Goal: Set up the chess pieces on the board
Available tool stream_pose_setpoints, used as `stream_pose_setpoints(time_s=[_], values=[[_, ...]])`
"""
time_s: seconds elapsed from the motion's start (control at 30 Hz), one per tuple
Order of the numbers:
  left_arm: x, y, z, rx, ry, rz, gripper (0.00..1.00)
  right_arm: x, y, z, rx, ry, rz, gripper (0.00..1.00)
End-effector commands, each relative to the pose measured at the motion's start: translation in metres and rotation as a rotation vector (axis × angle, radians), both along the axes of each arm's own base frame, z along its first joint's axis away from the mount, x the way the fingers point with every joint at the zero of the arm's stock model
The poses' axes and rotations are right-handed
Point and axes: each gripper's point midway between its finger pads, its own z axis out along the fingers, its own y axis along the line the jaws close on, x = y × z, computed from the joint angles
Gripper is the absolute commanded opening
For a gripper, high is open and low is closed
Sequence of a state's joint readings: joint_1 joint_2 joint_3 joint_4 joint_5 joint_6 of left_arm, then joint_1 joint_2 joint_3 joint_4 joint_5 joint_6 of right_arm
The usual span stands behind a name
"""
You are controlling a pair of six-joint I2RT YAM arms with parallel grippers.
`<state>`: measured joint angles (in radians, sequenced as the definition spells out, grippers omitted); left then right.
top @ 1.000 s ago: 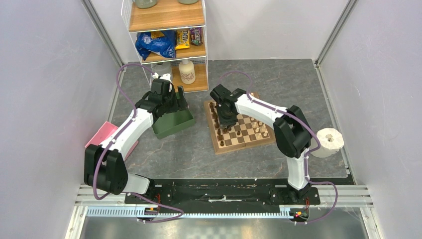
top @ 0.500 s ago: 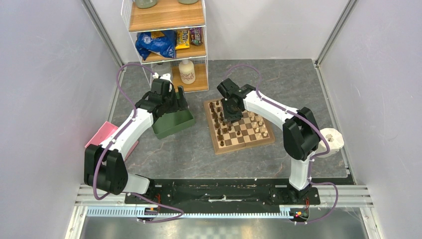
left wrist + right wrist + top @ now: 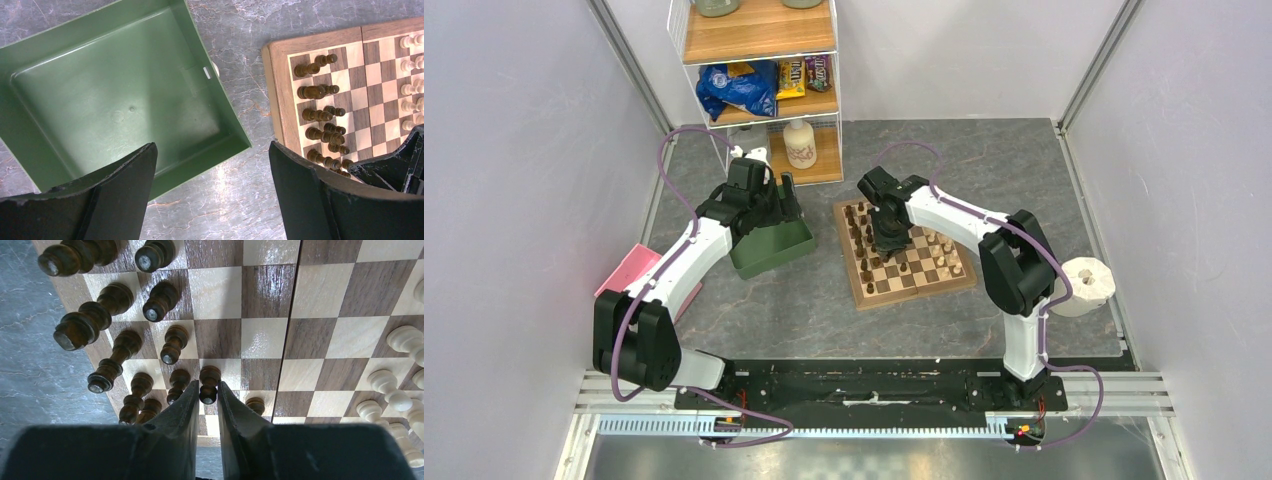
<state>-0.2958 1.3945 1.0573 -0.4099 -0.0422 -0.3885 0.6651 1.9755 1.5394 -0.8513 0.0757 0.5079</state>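
The board (image 3: 914,290) lies at mid-table, angled. Dark pieces (image 3: 861,232) stand in its left two columns and cream pieces (image 3: 944,252) on its right side. My right gripper (image 3: 890,238) is low over the dark side. In the right wrist view its fingers (image 3: 207,390) are shut on the head of a dark pawn (image 3: 209,375), which stands one column inside the dark rows on the board (image 3: 260,335). My left gripper (image 3: 779,205) hovers open and empty (image 3: 211,147) over the green tray's near corner; the board's dark side (image 3: 276,90) shows at its right.
The green tray (image 3: 100,90) is empty and sits left of the board (image 3: 769,248). A shelf unit (image 3: 759,60) with snacks and a white bottle (image 3: 800,145) stands at the back. A pink object (image 3: 629,270) lies at far left, a paper towel roll (image 3: 1086,283) at right.
My right arm swung toward the far side of the board, then came back a little nearer over the dark pieces. The left arm has not moved.
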Motion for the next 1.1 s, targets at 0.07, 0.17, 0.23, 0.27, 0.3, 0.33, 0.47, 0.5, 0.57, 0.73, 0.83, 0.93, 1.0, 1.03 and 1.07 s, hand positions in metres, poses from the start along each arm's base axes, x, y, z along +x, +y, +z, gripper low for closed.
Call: stream_pose_setpoints(time_s=[0.07, 0.17, 0.23, 0.27, 0.3, 0.33, 0.47, 0.5, 0.57, 0.73, 0.83, 0.93, 1.0, 1.03, 1.07], values=[[0.008, -0.004, 0.014, -0.043, -0.046, 0.006, 0.89, -0.001, -0.004, 0.003, -0.015, -0.008, -0.011, 0.17], [0.007, -0.005, 0.014, -0.043, -0.045, 0.005, 0.89, -0.002, -0.011, 0.013, -0.031, -0.031, -0.013, 0.12], [0.007, -0.005, 0.014, -0.046, -0.044, 0.005, 0.89, -0.003, -0.015, 0.023, -0.027, -0.052, -0.015, 0.11], [0.007, -0.005, 0.014, -0.046, -0.044, 0.005, 0.89, -0.005, -0.016, 0.027, -0.024, -0.056, -0.017, 0.11], [0.007, -0.005, 0.014, -0.047, -0.043, 0.005, 0.89, -0.007, -0.018, 0.032, -0.018, -0.062, -0.019, 0.11], [0.007, -0.005, 0.014, -0.047, -0.043, 0.006, 0.89, -0.011, -0.018, 0.036, -0.011, -0.064, -0.021, 0.11], [0.006, -0.005, 0.017, -0.047, -0.045, 0.007, 0.89, -0.027, -0.015, 0.043, 0.01, -0.063, -0.016, 0.12], [0.006, -0.004, 0.017, -0.045, -0.044, 0.006, 0.89, -0.03, -0.013, 0.043, 0.014, -0.059, -0.01, 0.12], [0.006, -0.004, 0.018, -0.046, -0.045, 0.006, 0.89, -0.037, -0.006, 0.04, 0.018, -0.054, 0.006, 0.12], [0.006, -0.005, 0.018, -0.049, -0.045, 0.005, 0.89, -0.041, 0.003, 0.026, 0.02, -0.029, 0.011, 0.12], [0.005, -0.005, 0.018, -0.048, -0.044, 0.005, 0.89, -0.041, 0.008, 0.018, 0.022, -0.016, 0.02, 0.12], [0.005, -0.005, 0.018, -0.049, -0.043, 0.003, 0.89, -0.04, 0.013, 0.012, 0.036, -0.009, 0.031, 0.12], [0.005, -0.005, 0.017, -0.046, -0.042, 0.005, 0.89, -0.04, 0.017, 0.009, 0.045, -0.007, 0.033, 0.12], [0.005, -0.005, 0.017, -0.047, -0.043, 0.005, 0.89, -0.039, 0.017, 0.007, 0.045, -0.002, 0.032, 0.12], [0.005, -0.004, 0.017, -0.046, -0.044, 0.006, 0.89, -0.04, 0.017, 0.005, 0.042, 0.001, 0.033, 0.12]])
